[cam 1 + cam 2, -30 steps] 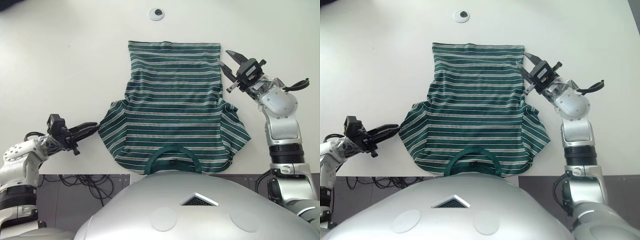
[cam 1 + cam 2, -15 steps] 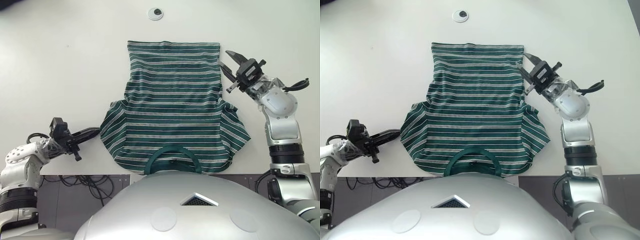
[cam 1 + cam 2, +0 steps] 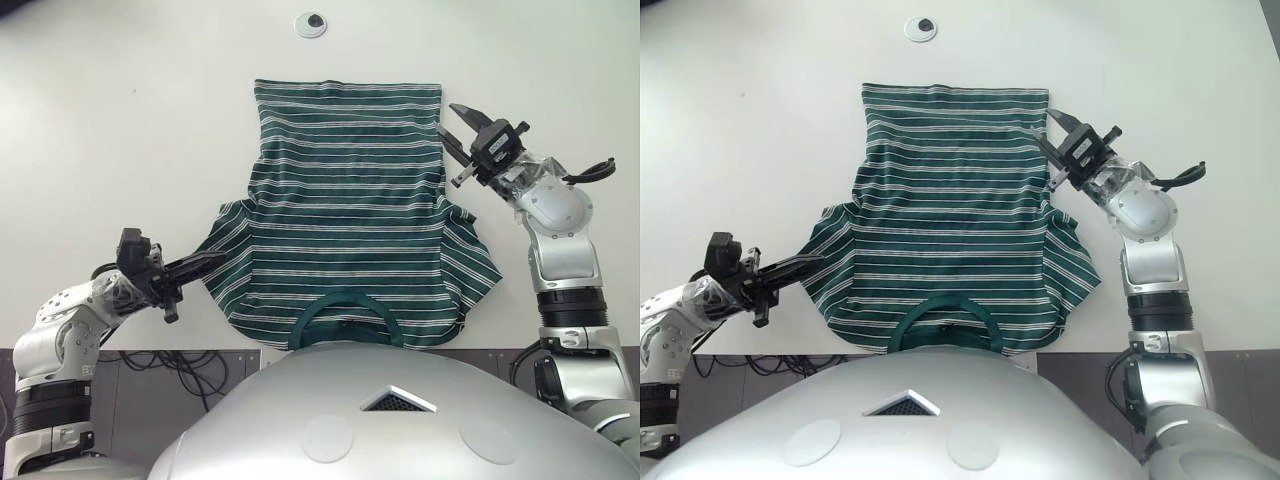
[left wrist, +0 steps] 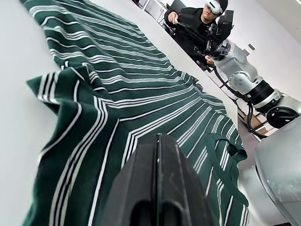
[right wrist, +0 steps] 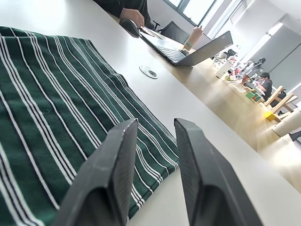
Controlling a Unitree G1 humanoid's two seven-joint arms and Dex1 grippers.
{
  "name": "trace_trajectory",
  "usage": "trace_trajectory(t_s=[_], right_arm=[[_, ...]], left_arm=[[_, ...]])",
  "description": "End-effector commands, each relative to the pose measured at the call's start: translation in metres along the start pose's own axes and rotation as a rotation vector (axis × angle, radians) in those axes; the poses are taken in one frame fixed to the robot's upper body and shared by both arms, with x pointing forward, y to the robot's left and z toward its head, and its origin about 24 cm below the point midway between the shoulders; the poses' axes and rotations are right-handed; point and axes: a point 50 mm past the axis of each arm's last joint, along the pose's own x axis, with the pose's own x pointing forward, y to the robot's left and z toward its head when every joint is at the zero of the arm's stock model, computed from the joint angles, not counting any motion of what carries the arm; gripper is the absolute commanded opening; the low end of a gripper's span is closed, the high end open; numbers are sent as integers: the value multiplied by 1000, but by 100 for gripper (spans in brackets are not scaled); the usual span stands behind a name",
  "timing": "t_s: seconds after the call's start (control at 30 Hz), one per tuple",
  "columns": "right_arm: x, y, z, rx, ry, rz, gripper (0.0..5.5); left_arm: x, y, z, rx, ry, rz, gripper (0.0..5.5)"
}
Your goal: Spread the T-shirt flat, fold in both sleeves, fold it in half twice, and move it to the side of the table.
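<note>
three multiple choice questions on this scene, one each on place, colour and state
1. The collar of the T-shirt lies: A) at the table's far edge B) nearest the robot C) toward the right arm.
2. The T-shirt's ground colour is: A) navy B) red C) dark green.
3. The right end effector is: A) open B) shut on a sleeve C) shut, empty.
Answers: 1 B, the collar sits at the near edge; 2 C, green cloth throughout; 3 A, its fingers stand apart.
</note>
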Motion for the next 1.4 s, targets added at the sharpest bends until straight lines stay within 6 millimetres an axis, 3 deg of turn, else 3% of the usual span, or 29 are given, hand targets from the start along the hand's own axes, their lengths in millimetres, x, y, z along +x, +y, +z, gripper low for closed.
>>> trace_trajectory(t_s=[0.03,0.3,0.6,0.73,1.23,1.4], right_arm=[[0,1,-1,6,7,6,144],[0,2,-4,6,16,7,144],[-1,1,-3,-2,17,12,144],[0,0,-3,-4,18,15,144],[0,2,-3,-2,18,22,144],[0,3,-3,0,18,24,144]], left_arm=[[-7,2,3,35,1,64,2],[-51,19,3,86,62,262,111],[-48,34,-18,84,158,313,225],[-36,31,-23,74,166,249,217],[-27,23,-28,61,196,181,2],[-21,18,-18,49,117,130,2]])
